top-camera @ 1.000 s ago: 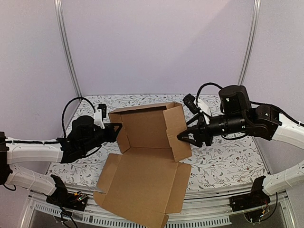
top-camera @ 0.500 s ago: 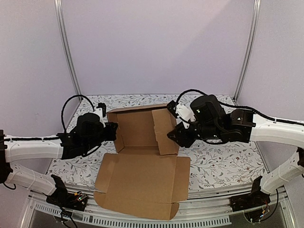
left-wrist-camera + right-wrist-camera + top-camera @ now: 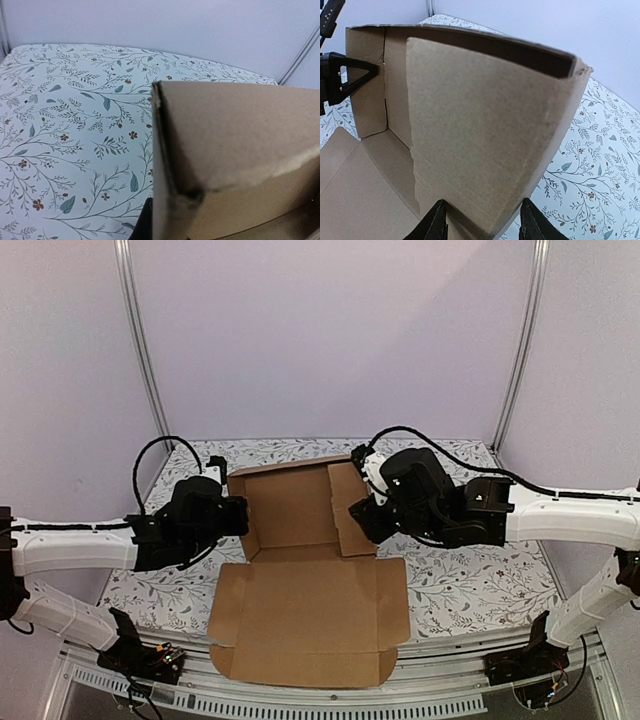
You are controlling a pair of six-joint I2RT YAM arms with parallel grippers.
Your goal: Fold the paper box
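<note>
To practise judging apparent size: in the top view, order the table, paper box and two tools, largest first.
1. table
2. paper box
3. left tool and right tool: they look alike, both partly hidden at the box walls, so unranked.

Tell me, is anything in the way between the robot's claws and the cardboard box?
No, nothing visible is in the way. The right gripper has its fingers on either side of the raised right flap of the paper box. The left gripper is right up against the box's left wall.
</note>
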